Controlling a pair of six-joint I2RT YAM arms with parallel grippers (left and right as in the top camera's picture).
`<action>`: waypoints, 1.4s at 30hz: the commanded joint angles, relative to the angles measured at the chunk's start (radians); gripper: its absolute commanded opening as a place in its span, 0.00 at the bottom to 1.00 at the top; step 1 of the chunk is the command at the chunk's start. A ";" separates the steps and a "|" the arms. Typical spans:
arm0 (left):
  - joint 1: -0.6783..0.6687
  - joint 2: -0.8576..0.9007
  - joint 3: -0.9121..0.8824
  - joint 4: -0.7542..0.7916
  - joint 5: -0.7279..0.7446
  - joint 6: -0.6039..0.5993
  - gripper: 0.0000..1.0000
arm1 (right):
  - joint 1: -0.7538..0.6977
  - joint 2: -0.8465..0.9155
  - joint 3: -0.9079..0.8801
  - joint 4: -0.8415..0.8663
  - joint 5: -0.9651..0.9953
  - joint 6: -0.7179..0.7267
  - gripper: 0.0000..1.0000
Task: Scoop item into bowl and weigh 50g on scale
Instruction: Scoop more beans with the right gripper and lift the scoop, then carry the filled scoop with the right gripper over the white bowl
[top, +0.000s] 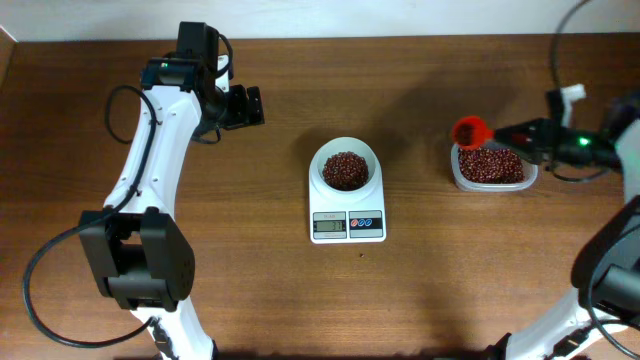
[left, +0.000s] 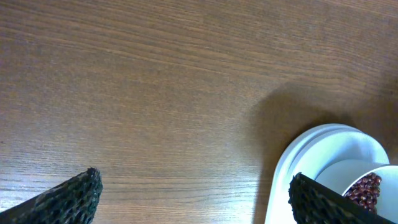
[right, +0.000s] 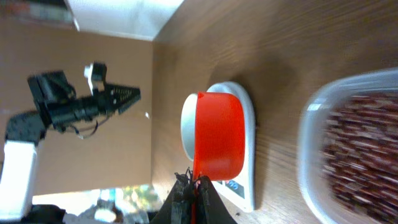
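Plainly, the scale (top: 348, 213) sat near the middle of the wooden table (top: 300, 310), its display and two round buttons turned toward the near edge, the digits too small to read. The bowl (top: 345, 150) stood on the scale's platform, and a mound of the beans (top: 345, 171) lay in it, below the rim. Well to the right, apart from the scale, was a clear container (top: 458, 178) filled with more of the same beans in a loose heap. The right gripper (right: 194, 185) was clamped on the thin handle of an orange-red scoop (top: 470, 131), its two fingers pressed together with the handle between them. From overhead the scoop's cup hung at the container's far left corner, over the rim; whether it touched the rim, or carried any beans, I could not tell. In the right wrist view the cup covered part of the bowl and scale behind it, and the container at the right was blurred. The left gripper (top: 254, 106) was held above bare wood, left of the scale and farther back, well apart from it. Its jaws were spread wide with nothing between them, and its wrist view showed the two dark textured fingers (left: 74, 198) at the bottom corners, with the scale's corner and the bowl's rim beside the right one.
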 joint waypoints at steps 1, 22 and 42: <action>0.000 -0.025 0.015 -0.001 -0.008 -0.013 0.99 | 0.128 -0.026 0.015 0.037 -0.029 0.037 0.04; 0.000 -0.025 0.015 -0.001 -0.008 -0.013 0.99 | 0.611 -0.128 0.141 0.220 0.478 0.220 0.04; 0.000 -0.025 0.015 -0.001 -0.008 -0.013 0.99 | 0.770 -0.127 0.172 0.246 0.786 0.239 0.04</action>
